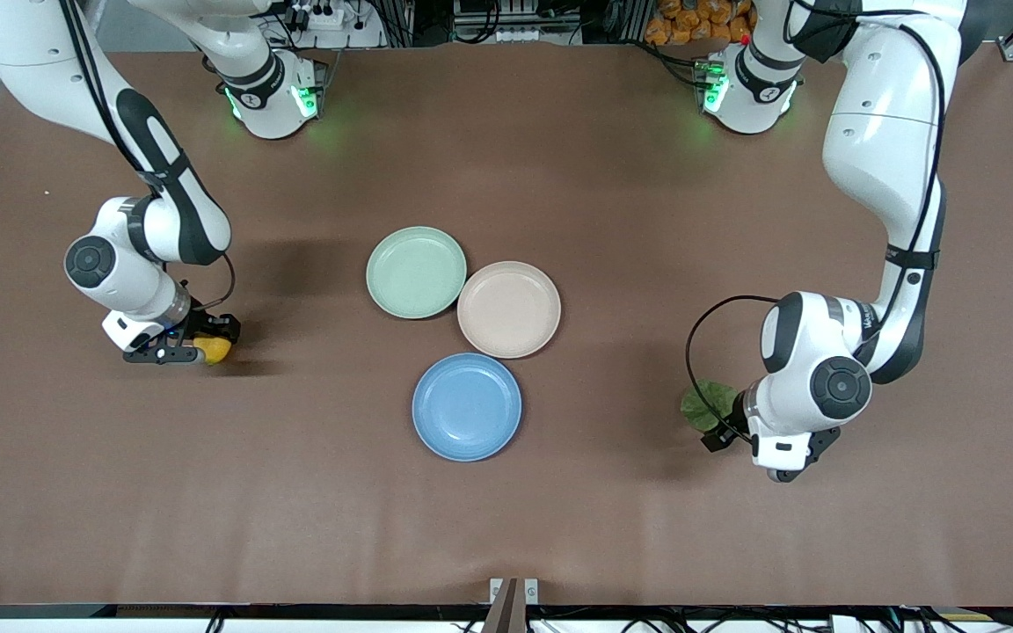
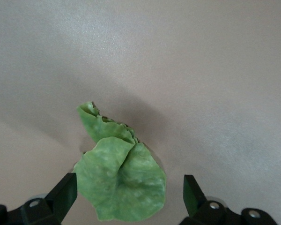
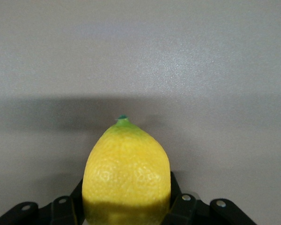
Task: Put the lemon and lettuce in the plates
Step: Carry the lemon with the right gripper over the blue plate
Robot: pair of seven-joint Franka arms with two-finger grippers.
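The yellow lemon (image 1: 216,351) is at the right arm's end of the table, and my right gripper (image 1: 205,341) is shut on it. In the right wrist view the lemon (image 3: 127,176) fills the space between the fingers (image 3: 179,208). The green lettuce leaf (image 1: 705,404) lies on the table at the left arm's end. My left gripper (image 1: 729,428) is still above it and open; in the left wrist view the leaf (image 2: 119,176) lies between the spread fingers (image 2: 61,194). The light blue plate (image 1: 467,407) and the beige-pink plate (image 1: 509,309) sit in the middle, both bare.
A mint-green plate (image 1: 416,272) touches the beige-pink plate, farther from the front camera. A small bracket (image 1: 513,593) stands at the table's front edge.
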